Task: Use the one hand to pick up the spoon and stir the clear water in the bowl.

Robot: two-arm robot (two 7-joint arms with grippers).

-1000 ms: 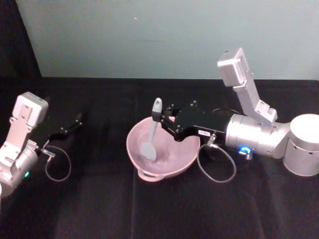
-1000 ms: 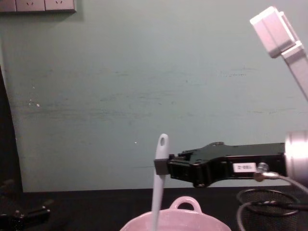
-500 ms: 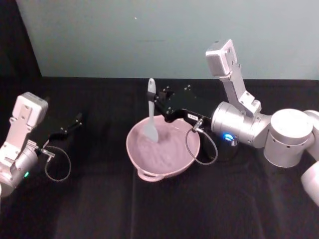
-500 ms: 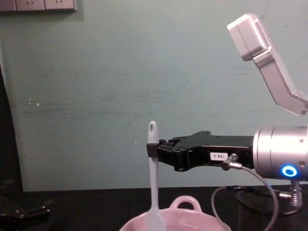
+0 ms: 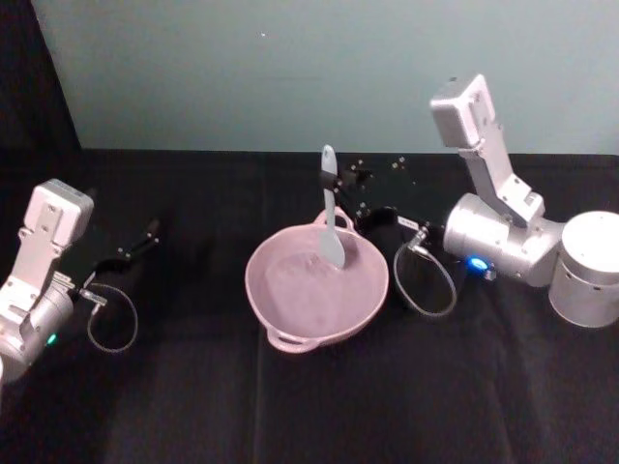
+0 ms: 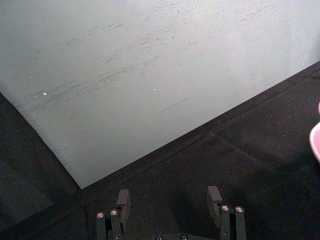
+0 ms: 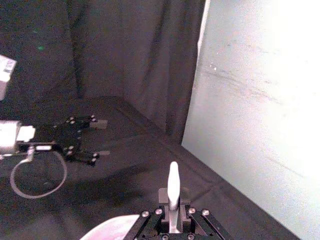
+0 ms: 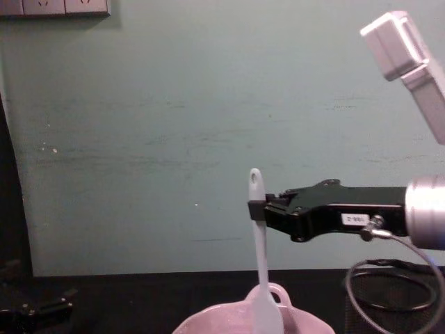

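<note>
The right gripper (image 8: 259, 209) pinches the spoon (image 8: 258, 243) near its handle top, blade inside the bowl (image 5: 295, 295) by the far rim. Hitting that rim could twist it loose; the left gripper (image 6: 168, 196) rests spread, aside

The left arm's black robot gripper (image 6: 168, 196) has its two fingers (image 6: 215, 197) spread apart above a black cloth-covered table (image 6: 260, 170). An edge of a pale pink glossy bowl (image 6: 317, 142) lies near two o'clock, and a pale teal scuffed wall (image 6: 150, 60) at twelve.
</note>
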